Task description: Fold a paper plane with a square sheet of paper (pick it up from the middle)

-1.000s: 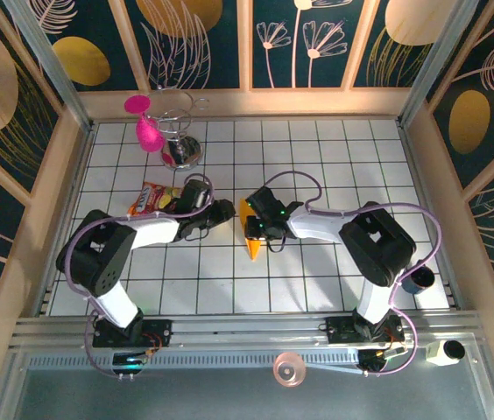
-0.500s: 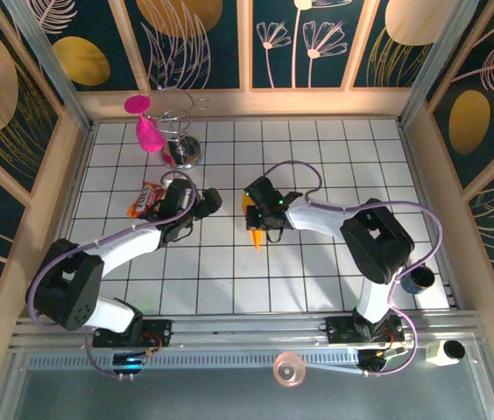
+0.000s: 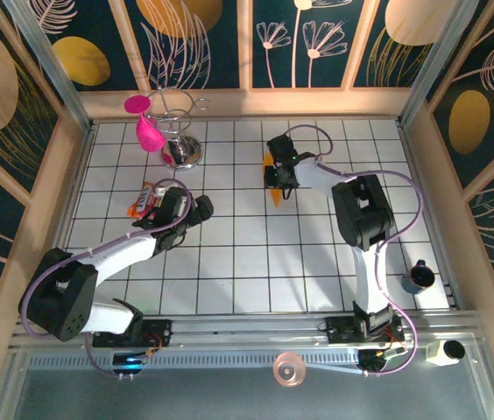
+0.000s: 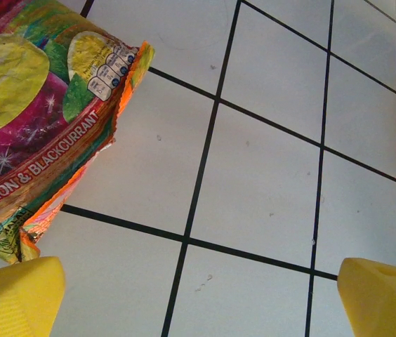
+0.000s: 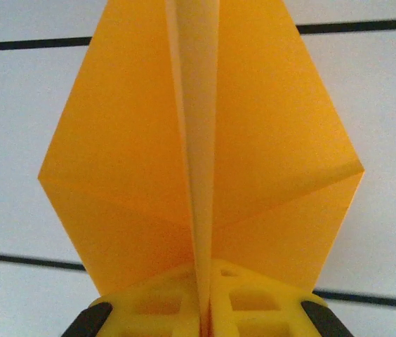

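The paper plane (image 5: 268,140) is clamped along its centre crease by the right end effector (image 5: 201,312), which is closed tight on the fold while the two wings fan out to either side over the white tiled surface (image 3: 317,254). From above, the plane is in the far middle of the surface; whether it rests on the tiles or is lifted just clear I cannot tell. The left end effector (image 4: 198,298) hangs wide apart with nothing in it, well away from the plane and just beside the snack packet (image 4: 36,119). The likely trouble is the thin grip. A quick swing could let the slick paper slide out of the pinch, and pressing down could buckle a wing or flatten the crease. The idle left arm could also nudge the packet if it sweeps low.
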You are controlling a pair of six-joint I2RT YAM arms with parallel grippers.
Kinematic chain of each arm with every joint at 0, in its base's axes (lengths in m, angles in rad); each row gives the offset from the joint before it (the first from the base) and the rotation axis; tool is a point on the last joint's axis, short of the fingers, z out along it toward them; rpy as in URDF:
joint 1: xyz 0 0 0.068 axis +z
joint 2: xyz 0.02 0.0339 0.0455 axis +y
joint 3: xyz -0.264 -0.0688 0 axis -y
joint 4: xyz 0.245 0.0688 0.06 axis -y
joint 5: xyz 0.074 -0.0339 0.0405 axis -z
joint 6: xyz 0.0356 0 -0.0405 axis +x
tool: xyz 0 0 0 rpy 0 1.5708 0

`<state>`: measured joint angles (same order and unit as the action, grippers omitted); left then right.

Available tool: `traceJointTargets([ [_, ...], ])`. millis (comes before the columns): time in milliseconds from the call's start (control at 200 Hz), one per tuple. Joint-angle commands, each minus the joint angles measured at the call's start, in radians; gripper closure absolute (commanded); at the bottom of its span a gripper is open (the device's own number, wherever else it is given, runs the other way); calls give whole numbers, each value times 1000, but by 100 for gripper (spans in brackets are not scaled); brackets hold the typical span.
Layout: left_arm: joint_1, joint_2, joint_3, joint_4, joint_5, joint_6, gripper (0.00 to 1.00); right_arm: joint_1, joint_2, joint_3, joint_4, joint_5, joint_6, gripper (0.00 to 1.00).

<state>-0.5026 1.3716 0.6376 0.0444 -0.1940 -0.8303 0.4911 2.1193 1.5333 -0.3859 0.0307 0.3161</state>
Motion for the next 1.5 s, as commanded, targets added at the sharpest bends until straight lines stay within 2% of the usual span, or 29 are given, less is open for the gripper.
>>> traceJointTargets([
  [0, 6, 5, -9, -5, 3, 14, 1, 1, 34, 68, -61, 38, -59, 89],
  [350, 6, 43, 4, 12, 36, 14, 1, 7, 74, 63, -68, 70, -55, 74],
  [641, 6, 66, 20, 11, 54, 13, 1, 29, 95, 23, -43, 118, -34, 66],
  [1061, 6, 73, 20, 12, 61, 14, 1, 50, 129, -42, 53, 229, 20, 59],
  [1211, 6, 73, 23, 12, 61, 16, 1, 50, 151, -21, 63, 229, 8, 56],
  [1497, 6, 72, 27, 14, 64, 17, 1, 32, 147, 5, 64, 182, 19, 56],
])
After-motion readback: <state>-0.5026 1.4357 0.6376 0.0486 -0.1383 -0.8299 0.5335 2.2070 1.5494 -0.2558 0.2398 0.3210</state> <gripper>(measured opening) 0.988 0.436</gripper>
